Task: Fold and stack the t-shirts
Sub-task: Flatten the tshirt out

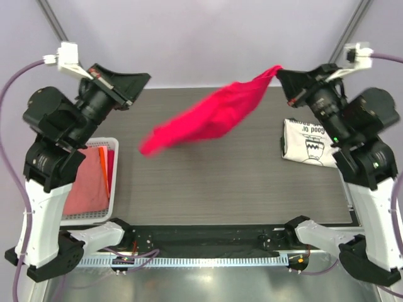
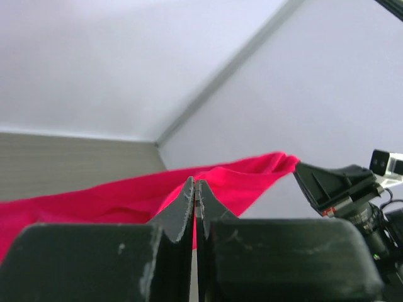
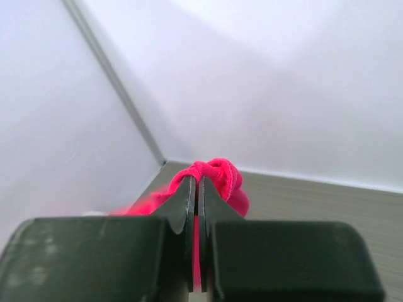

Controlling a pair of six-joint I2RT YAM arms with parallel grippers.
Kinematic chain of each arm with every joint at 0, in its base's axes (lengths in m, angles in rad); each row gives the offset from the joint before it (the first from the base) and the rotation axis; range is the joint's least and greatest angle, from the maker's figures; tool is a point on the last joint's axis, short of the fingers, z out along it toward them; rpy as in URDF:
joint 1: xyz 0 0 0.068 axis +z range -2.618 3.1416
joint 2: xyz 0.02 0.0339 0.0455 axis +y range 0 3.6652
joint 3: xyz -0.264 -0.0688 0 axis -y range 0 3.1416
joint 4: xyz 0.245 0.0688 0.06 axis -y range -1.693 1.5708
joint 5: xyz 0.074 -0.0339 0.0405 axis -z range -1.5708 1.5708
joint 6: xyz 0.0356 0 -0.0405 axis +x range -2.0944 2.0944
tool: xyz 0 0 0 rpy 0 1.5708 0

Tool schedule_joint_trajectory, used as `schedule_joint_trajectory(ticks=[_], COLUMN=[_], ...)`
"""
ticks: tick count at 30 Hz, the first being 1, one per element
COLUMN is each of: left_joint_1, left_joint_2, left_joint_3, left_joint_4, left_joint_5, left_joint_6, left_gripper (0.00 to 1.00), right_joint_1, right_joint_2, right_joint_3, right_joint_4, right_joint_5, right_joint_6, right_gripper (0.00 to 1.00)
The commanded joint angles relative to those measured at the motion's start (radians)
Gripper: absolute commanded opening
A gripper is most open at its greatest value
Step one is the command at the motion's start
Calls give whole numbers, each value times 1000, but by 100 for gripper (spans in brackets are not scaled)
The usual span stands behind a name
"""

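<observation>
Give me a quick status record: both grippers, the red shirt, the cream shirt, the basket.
left gripper: shut, raised, apart from the red shirt
right gripper: shut on one end of the red shirt
red shirt: unfolded, hanging in the air over the table, held at one end only
cream shirt: folded, lying on the table's right side
basket: left edge, pink and red cloth inside
stack: not yet made

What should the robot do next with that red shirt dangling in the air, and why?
Probably open the left gripper and reach for the dangling low end of the crimson t-shirt. Only the right gripper pinches it, at one bunched end, so it hangs slanting above the table. The left is shut, apart from the cloth. Two holds could spread it.
</observation>
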Motion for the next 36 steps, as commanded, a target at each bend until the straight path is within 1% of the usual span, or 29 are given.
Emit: schedule_joint_trajectory(ticks=[1,2,4,5,6,8,9,11,12,13,15,16,17,19,21,25,26,27,28,29,30,32,34,36], left_joint_1=[-102,-136,-196,-252,-269,-291,-299,-312,-326,-329,-337,-339,-339,-339,-339,-340,-340,-340,-340,-340,-340,-340,-340,-340], left_joint_2=[77,95,167,196,221,270,270,255,246,220,194,180,153,126,109,152,184,204,221,233,258,273,289,301], left_joint_3=[-21,6,63,122,140,137,82,-24,-158,-228,-364,-470,-525,-640,-679,-690,-687,-686,-684,-687,-692,-702,-724,-730], left_joint_4=[81,89,97,97,97,95,97,112,127,178,242,302,327,394,422,428,434,439,437,436,439,450,483,526], left_joint_5=[48,35,22,24,25,28,12,8,2,-2,1,-4,-19,-62,-117,-102,-97,-100,-114,-126,-158,-189,-196,-189], left_joint_6=[-50,-50,-47,-41,-40,-33,-17,22,57,66,88,88,89,108,132,181,191,201,210,215,217,214,211,206], left_gripper=[0,0,0,0,0,1,15,39,62,69,80,81,83,91,96,96,82,75,71,68,68,69,68,54], right_joint_1=[-6,-4,-4,-4,-4,-4,-4,-4,-4,-4,-4,-6,-4,-4,-4,-4,-6,-4,-4,-4,-4,-4,-4,-4], right_joint_2=[-40,-32,20,47,71,158,186,247,261,270,293,299,308,316,332,339,338,335,335,333,330,327,324,322], right_joint_3=[12,29,103,130,185,241,277,278,258,246,214,204,198,190,201,207,203,200,197,194,192,187,187,181], right_joint_4=[-18,-24,-38,-38,-39,-53,-74,-82,-82,-81,-70,-62,-55,-32,-24,-19,-16,-16,-15,-12,-10,-9,-7,-4], right_joint_5=[205,281,338,360,360,337,294,248,212,205,202,196,185,139,113,90,85,81,72,66,32,20,10,3], right_joint_6=[-95,-110,-156,-170,-179,-190,-190,-186,-176,-167,-153,-149,-144,-130,-120,-100,-95,-94,-87,-84,-83,-77,-74,-74], right_gripper=[1,1,1,1,1,1,1,1,1,1,1,1,1,1,1,1,1,1,1,1,1,1,1,1])
